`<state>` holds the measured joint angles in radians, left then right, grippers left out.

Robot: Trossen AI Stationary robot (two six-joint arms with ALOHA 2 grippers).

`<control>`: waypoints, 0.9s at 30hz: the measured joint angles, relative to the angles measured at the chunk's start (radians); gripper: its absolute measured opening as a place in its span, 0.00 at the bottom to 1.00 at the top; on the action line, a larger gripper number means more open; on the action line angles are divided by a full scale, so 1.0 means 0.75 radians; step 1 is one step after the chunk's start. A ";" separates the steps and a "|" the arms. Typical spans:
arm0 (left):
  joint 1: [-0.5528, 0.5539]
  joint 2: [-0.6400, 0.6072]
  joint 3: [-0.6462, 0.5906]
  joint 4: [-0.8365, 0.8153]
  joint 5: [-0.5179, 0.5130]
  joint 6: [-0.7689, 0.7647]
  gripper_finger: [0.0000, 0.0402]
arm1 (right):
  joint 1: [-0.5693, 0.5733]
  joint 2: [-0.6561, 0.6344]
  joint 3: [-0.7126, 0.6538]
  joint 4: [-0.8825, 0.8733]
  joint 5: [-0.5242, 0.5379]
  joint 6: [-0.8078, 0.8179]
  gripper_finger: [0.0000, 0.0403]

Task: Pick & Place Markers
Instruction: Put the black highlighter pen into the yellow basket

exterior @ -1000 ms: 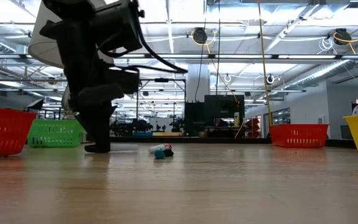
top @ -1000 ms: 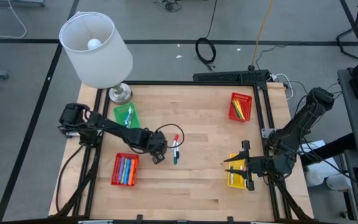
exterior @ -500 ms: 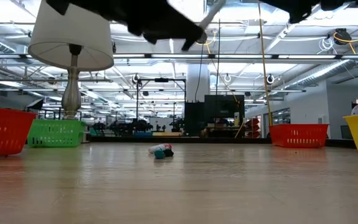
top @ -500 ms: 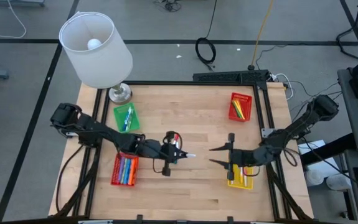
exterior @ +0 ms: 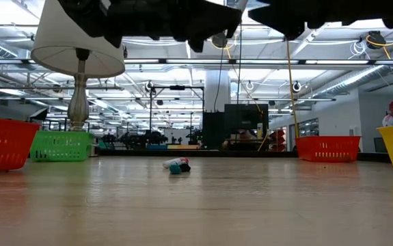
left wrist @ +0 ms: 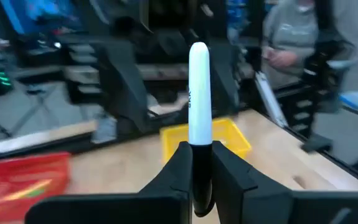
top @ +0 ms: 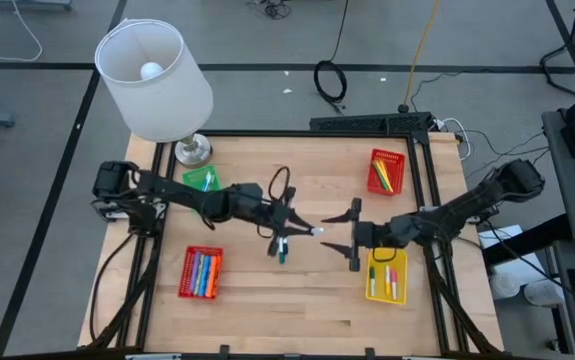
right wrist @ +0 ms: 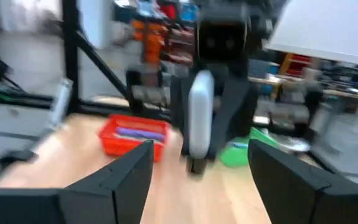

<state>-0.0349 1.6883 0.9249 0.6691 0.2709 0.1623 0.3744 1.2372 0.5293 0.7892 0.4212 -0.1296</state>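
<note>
The white marker [left wrist: 199,87] is held in the air above the middle of the table [top: 317,300], and the left gripper [top: 289,224] is closed on its dark end. Its long axis lies along the table's width, so the white free end points straight at the right gripper [top: 350,236]. That gripper faces it from the other side, with its fingers [right wrist: 122,186] spread wide and nothing between them. In the right wrist view the marker shows end-on, centered in the gap but not yet inside it. The two grippers are near each other and not touching.

This looks like a handover. I judge that the right gripper must advance along the marker's axis until the free end is between its fingers, and then close. The right arm is nearer to the yellow basket [top: 386,293], which lies just beside it.

Under the left gripper, three more markers [top: 281,248] lie on the table. Others are already in the red basket [top: 189,277], the green basket [top: 203,180] and the far red basket [top: 385,172].
</note>
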 joint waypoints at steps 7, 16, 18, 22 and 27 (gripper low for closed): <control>-0.001 0.039 -0.001 0.021 0.033 -0.019 0.08 | -0.049 0.059 0.000 0.136 -0.085 0.006 0.58; -0.001 0.039 -0.001 0.018 0.034 -0.045 0.08 | -0.091 0.195 0.039 0.218 -0.252 0.008 0.50; -0.001 0.039 -0.001 0.006 0.034 -0.046 0.08 | -0.091 0.200 0.049 0.219 -0.253 -0.007 0.47; -0.008 0.039 -0.001 0.010 0.034 -0.045 0.08 | -0.090 0.194 0.049 0.215 -0.252 -0.028 0.37; -0.010 0.039 -0.001 0.008 0.039 -0.047 0.08 | -0.090 0.191 0.049 0.219 -0.251 -0.063 0.17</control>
<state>-0.0424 1.7176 0.9241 0.6754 0.3001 0.1271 0.3069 1.3808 0.5659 0.9531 0.2333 -0.1772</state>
